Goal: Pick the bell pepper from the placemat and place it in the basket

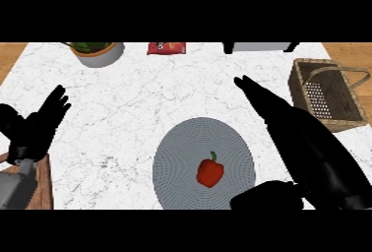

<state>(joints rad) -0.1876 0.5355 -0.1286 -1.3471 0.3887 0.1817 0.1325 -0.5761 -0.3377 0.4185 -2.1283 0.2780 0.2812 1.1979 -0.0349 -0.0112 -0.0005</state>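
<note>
While the right hand [311, 152] hovers, fingers straight and released, the pepper [210, 173] lies at its 8 o'clock on the placemat [181, 142], apart from the thumb. The basket [298, 81] stands at 1 o'clock by the counter's [145, 98] right edge, with bare marble between. The left hand [38, 125] rests open at the left edge.

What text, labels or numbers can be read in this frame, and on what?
On the red packet at the counter's far edge: light print, too blurred to read.
On the bell pepper, placemat, basket and plant pot: no text shows.
Nothing else readable.
</note>
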